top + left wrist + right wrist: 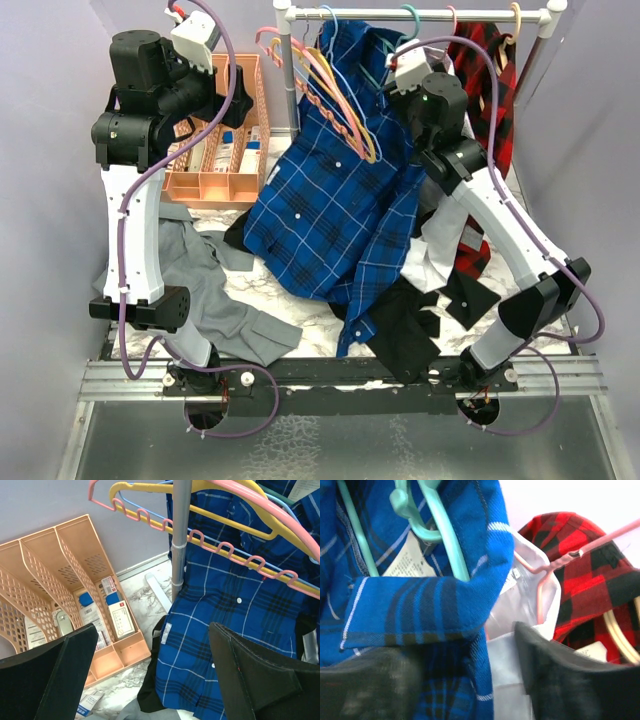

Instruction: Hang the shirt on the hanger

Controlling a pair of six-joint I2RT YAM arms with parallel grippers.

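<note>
The shirt (335,200) hangs from the rail (485,16), likely soft, light and floppy; its doubled collar looks the firmest hold. The left hand (154,645) gapes wide, empty. The right hand (465,640) is open astride the collar, below the thin hanger (445,535).

This looks like a robot lab, not a home. A left arm (135,230) and a right arm (505,225) are bolted to a metal rail (330,388) at the near edge of a marble-look table (262,285). Plain walls (50,80) box it in. A small white clothes rail (430,16) stands at the far side.
</note>
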